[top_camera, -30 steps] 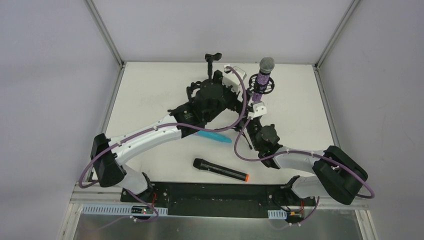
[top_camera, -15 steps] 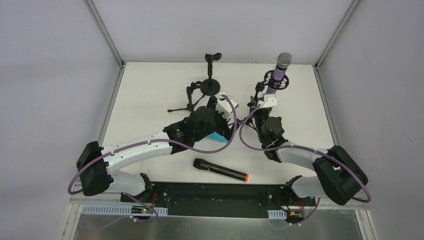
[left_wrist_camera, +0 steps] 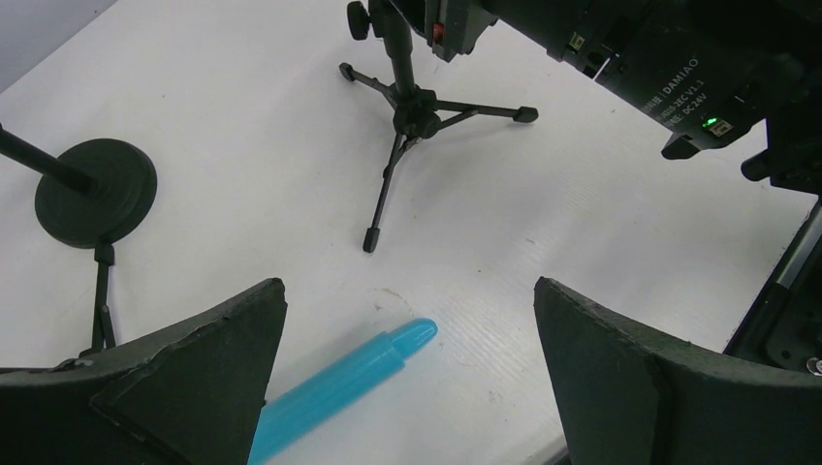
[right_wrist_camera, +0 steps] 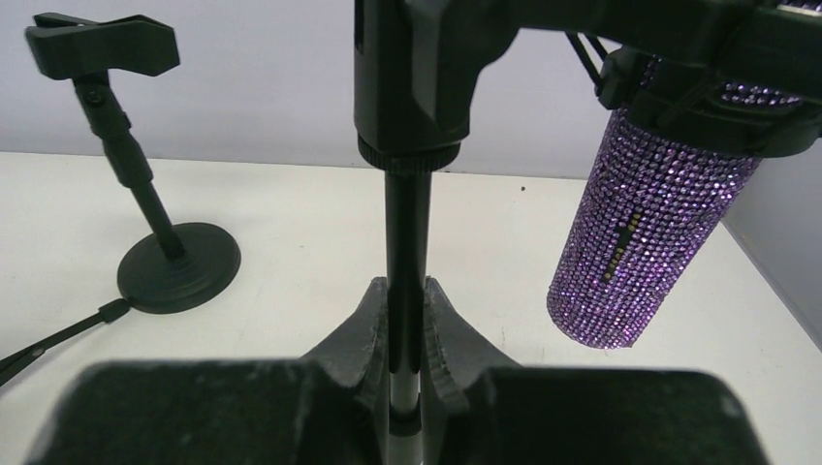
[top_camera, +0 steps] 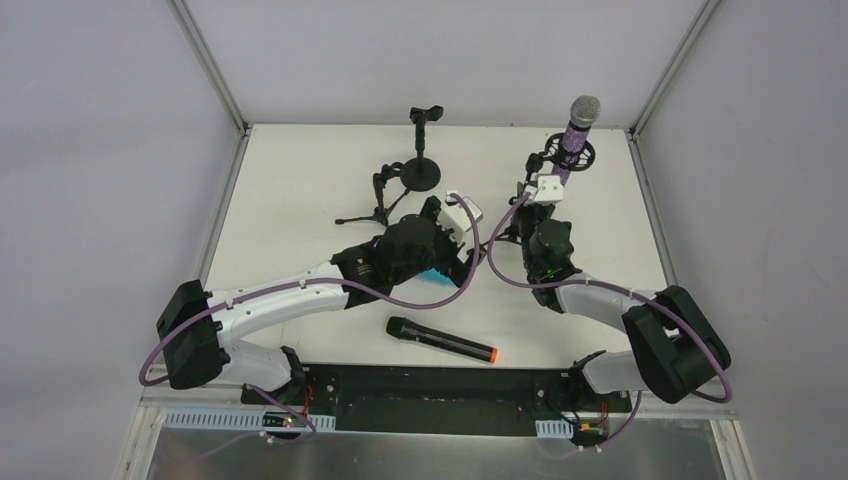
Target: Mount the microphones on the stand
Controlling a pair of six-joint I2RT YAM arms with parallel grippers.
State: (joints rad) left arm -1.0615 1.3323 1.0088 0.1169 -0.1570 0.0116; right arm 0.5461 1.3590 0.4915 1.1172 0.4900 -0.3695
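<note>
Since a second before, the right hand had carried the thin stand pole toward the counter's far right corner. Its fingers were pinched on that pole, and the rhinestone-studded purple microphone sat in a black ring mount. The left hand had drawn back and was spread wide above the smooth turquoise microphone lying flat, while the matte black microphone with its orange end ring lay near the front edge.
</note>
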